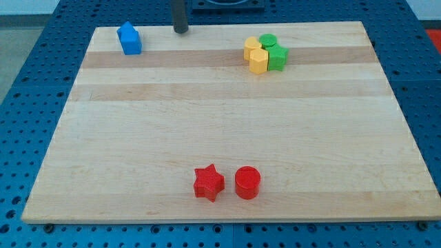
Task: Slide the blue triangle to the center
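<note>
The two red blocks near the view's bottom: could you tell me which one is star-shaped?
The left one, the red star, has points; the red cylinder on its right is round.

my tip (pixel 180 30) | right of blue triangle (pixel 129 38) | apart

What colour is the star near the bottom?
Red. The star shows clearly in the camera view, beside a red cylinder.

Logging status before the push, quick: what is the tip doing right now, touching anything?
My tip: at the board's top edge, touching no block; blue block lies apart to the view's left.
</note>
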You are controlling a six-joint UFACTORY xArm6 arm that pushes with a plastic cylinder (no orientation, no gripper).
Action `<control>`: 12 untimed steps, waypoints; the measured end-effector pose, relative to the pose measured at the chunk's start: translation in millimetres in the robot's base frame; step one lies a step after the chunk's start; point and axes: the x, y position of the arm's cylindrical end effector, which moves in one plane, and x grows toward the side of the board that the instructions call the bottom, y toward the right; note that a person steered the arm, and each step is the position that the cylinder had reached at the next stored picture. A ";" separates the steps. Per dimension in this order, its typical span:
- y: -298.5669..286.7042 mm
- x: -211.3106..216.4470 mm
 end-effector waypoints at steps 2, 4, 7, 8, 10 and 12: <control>-50.7 0.9; -99.4 0.8; -127.0 11.5; -130.3 24.4; -143.7 56.9; -150.1 88.0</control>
